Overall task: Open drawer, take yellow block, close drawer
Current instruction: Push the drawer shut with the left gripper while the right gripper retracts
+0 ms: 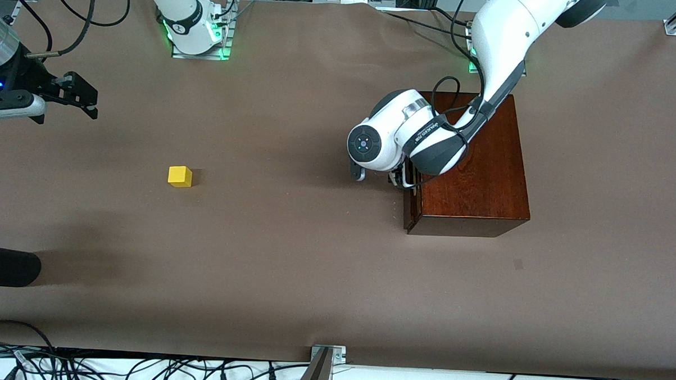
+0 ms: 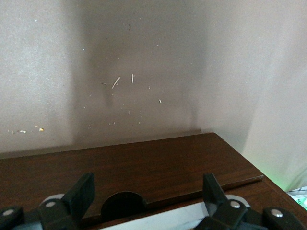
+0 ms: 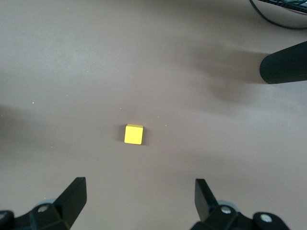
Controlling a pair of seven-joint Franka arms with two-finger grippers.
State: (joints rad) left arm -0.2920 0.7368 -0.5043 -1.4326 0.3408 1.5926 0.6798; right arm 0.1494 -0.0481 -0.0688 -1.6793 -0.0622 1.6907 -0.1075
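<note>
The yellow block [image 1: 180,176] sits on the bare table toward the right arm's end, well away from the dark wooden box [image 1: 476,172]. It also shows in the right wrist view as the yellow block [image 3: 134,134], below my open right gripper [image 3: 139,187]. That right gripper [image 1: 82,98] hangs high over the table with nothing in it. The drawer [image 1: 411,206] looks pushed in, its front flush with the box. My left gripper [image 2: 148,187] is at the drawer's front, open, with its fingers [image 2: 82,194] standing either side of the white handle [image 2: 158,219].
A black cylinder [image 1: 3,265] pokes in from the table's edge at the right arm's end, nearer the front camera than the block. Brown table cover [image 1: 291,239] spreads between the block and the box. Cables run along the table's edges.
</note>
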